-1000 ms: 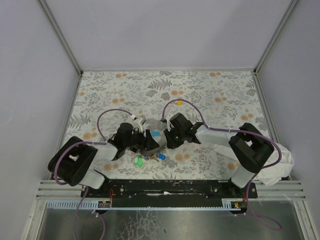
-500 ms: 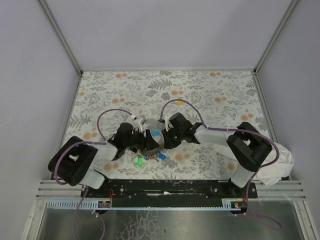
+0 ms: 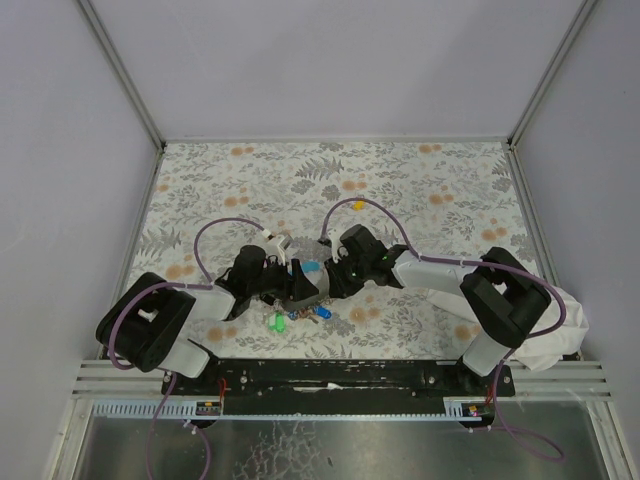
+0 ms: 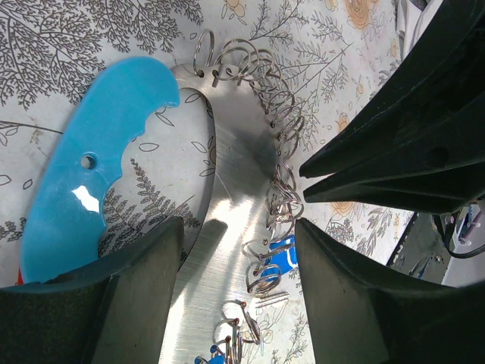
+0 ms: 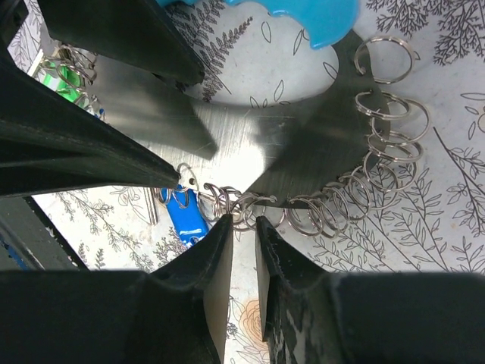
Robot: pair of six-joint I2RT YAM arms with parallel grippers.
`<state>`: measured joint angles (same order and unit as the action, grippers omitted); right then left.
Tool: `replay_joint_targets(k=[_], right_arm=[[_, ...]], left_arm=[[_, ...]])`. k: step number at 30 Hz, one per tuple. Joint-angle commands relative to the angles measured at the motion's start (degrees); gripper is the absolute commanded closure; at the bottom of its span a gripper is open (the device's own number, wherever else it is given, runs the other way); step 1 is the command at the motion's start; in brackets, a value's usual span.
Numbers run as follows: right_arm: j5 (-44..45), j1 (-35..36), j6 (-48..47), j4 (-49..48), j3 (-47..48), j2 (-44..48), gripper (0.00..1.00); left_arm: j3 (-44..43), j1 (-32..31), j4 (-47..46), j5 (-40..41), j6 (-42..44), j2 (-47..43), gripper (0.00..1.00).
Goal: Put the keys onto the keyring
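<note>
left jaws astride steel plate (image 4: 227,189), grip unclear | right jaws narrow at a keyring (image 5: 241,205) on its edge, pinch unclear | blue key (image 5: 186,216) beside | only your top view shows the yellow key (image 3: 358,205), well apart

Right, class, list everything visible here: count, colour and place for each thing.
metal strip: one, silvery, curved, between the left fingers
handle: one, light blue, on the strip's end
split rings: many, silvery, along the strip's edge
keys: blue and green clustered near the grippers; one yellow alone, farther back
cloth: one, white, table's right edge
table: one, floral-patterned
left gripper: one, black, gripping the strip
right gripper: one, black, slightly open at the split rings
</note>
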<state>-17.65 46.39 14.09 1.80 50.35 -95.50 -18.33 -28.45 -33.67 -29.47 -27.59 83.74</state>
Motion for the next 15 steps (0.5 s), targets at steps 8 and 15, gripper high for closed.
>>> replay_joint_targets(k=[8, 15], right_arm=[[3.5, 0.6, -3.8, 1.8, 0.4, 1.6, 0.71], [11.8, 4.0, -10.4, 0.7, -1.2, 2.3, 0.69]], left_arm=[[-0.7, 0.3, 0.0, -0.2, 0.1, 1.4, 0.40], [-0.7, 0.2, 0.1, -0.2, 0.0, 1.5, 0.40]])
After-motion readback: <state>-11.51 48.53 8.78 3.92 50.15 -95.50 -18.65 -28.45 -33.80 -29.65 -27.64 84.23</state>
